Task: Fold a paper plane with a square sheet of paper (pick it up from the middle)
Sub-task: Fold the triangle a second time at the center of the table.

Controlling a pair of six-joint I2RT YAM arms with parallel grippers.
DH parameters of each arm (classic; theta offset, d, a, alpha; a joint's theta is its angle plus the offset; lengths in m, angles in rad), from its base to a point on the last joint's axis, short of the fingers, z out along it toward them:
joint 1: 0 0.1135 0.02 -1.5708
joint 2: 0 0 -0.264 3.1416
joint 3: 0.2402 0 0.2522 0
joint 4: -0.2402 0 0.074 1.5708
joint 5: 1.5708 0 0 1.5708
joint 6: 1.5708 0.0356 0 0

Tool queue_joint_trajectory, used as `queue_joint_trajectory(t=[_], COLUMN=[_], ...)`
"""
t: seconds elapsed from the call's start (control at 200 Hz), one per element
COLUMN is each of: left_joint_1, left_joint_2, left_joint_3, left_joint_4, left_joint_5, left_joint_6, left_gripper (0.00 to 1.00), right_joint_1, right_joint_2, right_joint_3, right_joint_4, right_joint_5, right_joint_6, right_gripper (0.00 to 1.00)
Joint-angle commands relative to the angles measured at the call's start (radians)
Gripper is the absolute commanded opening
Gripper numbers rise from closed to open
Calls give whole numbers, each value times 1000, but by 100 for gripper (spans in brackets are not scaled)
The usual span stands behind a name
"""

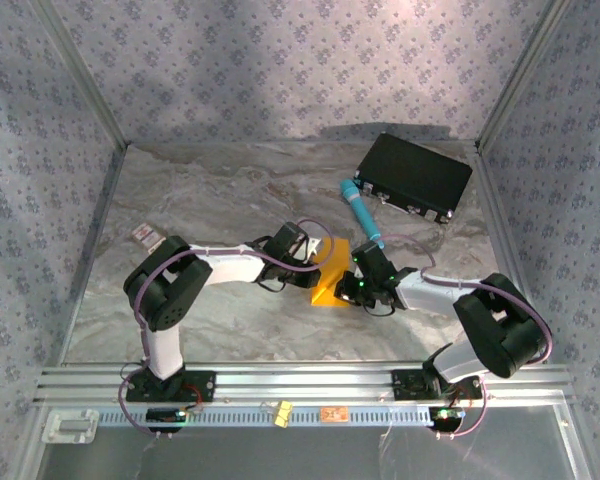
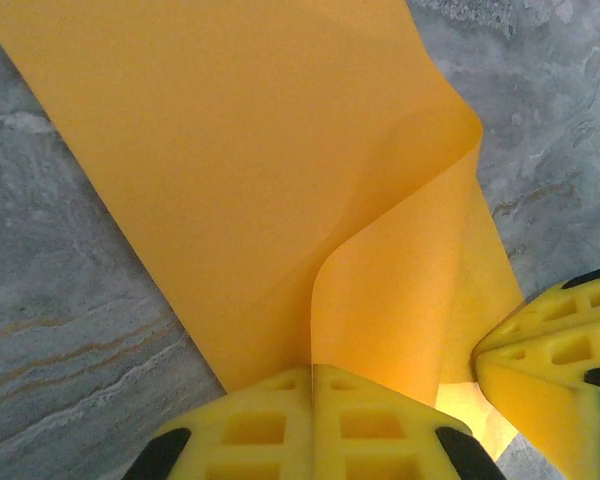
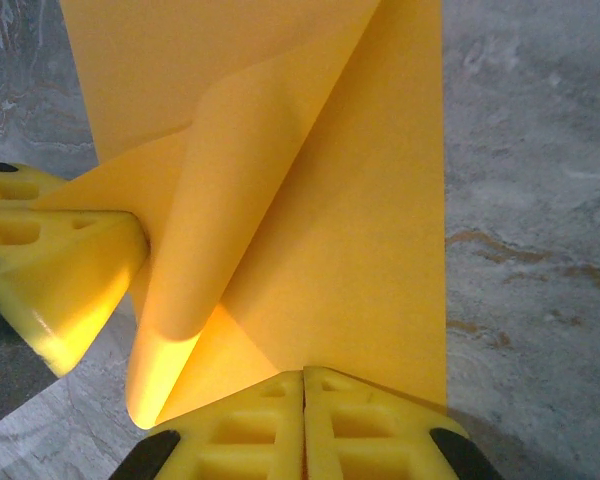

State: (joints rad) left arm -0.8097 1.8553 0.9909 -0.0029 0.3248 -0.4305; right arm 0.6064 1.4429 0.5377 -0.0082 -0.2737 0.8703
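The square sheet of paper [image 1: 331, 278], bright orange-yellow, lies on the marble table between both grippers. One corner flap curls up and over the flat part along a diagonal [image 3: 230, 200]. My left gripper [image 2: 313, 372] is shut, with the thin edge of that raised flap [image 2: 400, 280] pinched in the seam between its yellow fingers. My right gripper [image 3: 303, 375] is shut too, its tips set down on the flat part of the sheet [image 3: 360, 250], which passes under them. Each wrist view catches the other gripper's yellow finger [image 2: 555, 365] [image 3: 65, 275] beside the paper.
A teal pen-like cylinder [image 1: 363, 213] lies just behind the grippers. A black case [image 1: 415, 177] sits at the back right. A small white-and-red card [image 1: 143, 234] lies near the left wall. Patterned walls with metal posts enclose the table [image 1: 210, 190].
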Motion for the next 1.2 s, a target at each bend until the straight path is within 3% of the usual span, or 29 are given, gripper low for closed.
queue_joint_trajectory(t=[0.0, 1.194], left_joint_1=[6, 14], left_joint_2=[-2, 45], left_joint_3=[26, 31], left_joint_4=[-1, -3], left_joint_5=[-1, 9], left_joint_6=[8, 16], left_gripper=[2, 2], right_joint_1=[-5, -5], right_joint_2=[10, -4], right_joint_3=[-19, -18], right_joint_4=[-77, -76], right_joint_5=[19, 12], right_joint_6=[-13, -17], right_gripper=[8, 9])
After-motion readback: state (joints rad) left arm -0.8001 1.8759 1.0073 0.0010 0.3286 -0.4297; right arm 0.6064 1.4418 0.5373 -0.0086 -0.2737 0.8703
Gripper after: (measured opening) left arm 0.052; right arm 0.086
